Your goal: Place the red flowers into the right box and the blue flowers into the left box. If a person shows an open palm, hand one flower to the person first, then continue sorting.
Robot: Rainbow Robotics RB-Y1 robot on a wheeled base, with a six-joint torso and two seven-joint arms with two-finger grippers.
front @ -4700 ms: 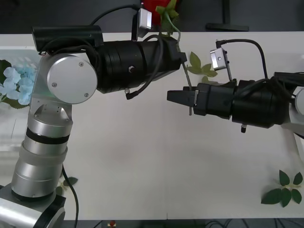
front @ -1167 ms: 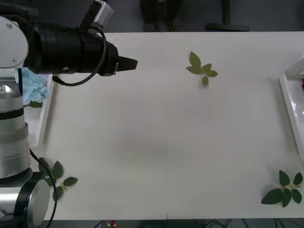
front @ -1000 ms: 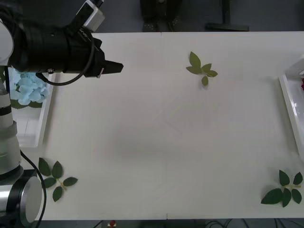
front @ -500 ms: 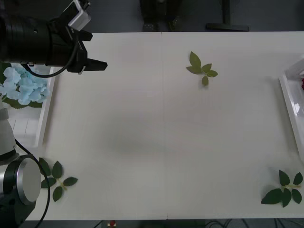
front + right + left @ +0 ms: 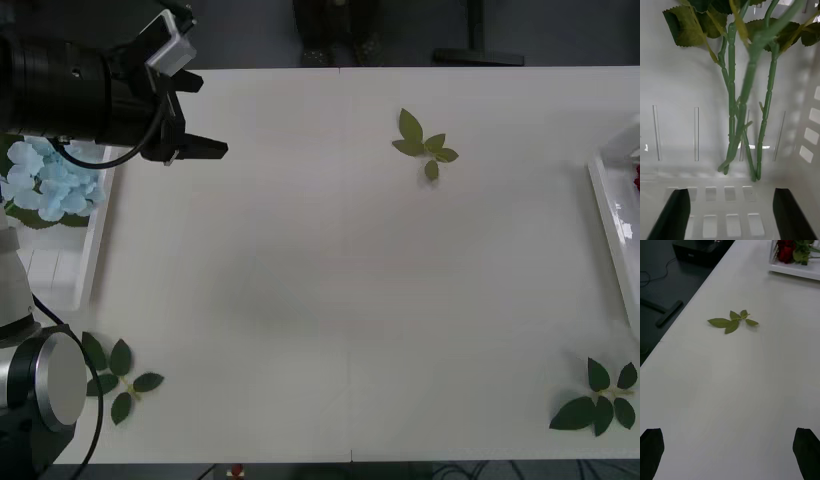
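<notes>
Blue flowers (image 5: 48, 180) lie in the left box (image 5: 92, 262) at the table's left edge. Beside that box, my left gripper (image 5: 210, 148) hovers open over bare table, holding nothing, its black fingers (image 5: 652, 452) at the corners of the left wrist view. The right box (image 5: 604, 205) sits at the right edge, and red flowers (image 5: 787, 251) show inside the right box (image 5: 793, 270) in the left wrist view. My right gripper (image 5: 730, 213) hangs open inside that box, just in front of several green rose stems (image 5: 732, 112) on its slotted floor; the blooms are out of that view.
Loose green leaf sprigs lie at the table's back middle (image 5: 424, 143), front left (image 5: 116, 370) and front right (image 5: 600, 395). The same back sprig (image 5: 732, 321) shows ahead of my left gripper. Dark floor with black equipment lies past the table's far edge.
My left arm has drawn back from the table's middle to the left side. The right arm has left the front view. The rose held up 4.7 s ago is gone from there.
</notes>
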